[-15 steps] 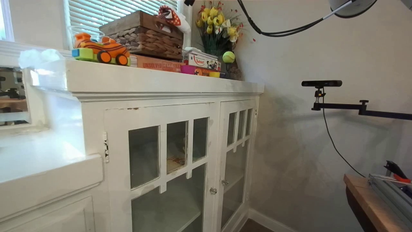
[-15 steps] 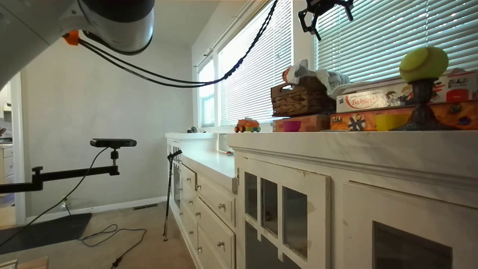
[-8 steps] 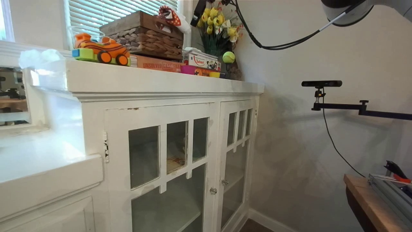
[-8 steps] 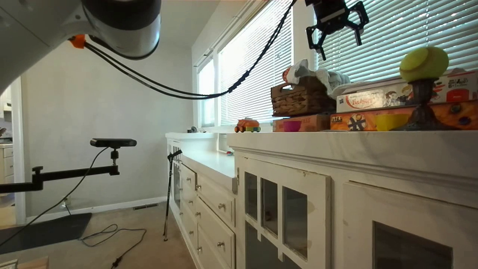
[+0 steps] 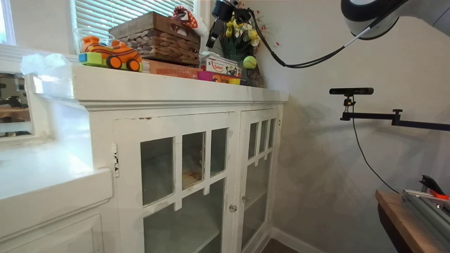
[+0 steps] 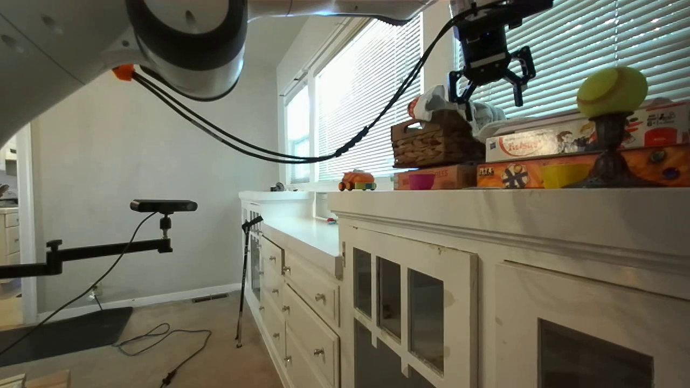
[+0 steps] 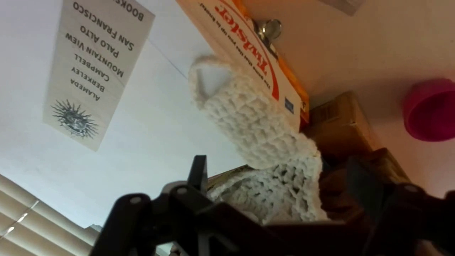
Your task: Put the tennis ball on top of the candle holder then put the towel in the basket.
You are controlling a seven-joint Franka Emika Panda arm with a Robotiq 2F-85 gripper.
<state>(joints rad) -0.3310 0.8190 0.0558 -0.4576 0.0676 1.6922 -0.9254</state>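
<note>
Stretching the arm (image 6: 186, 48) across an exterior view, running partly past the upper edge, and pointing the jaws down. Spreading them wide above the towel (image 7: 256, 124), framing some of it in the wrist view. Showing the towel near the Twister box (image 7: 249, 46), seemingly spilling over the rim of the basket (image 6: 423, 152), but hiding much there behind dark, blurred jaws. Blocking part of the flowers (image 5: 242, 35) in an exterior view. Showing the ball (image 6: 612, 91) resting on the candle holder (image 6: 609, 156).
</note>
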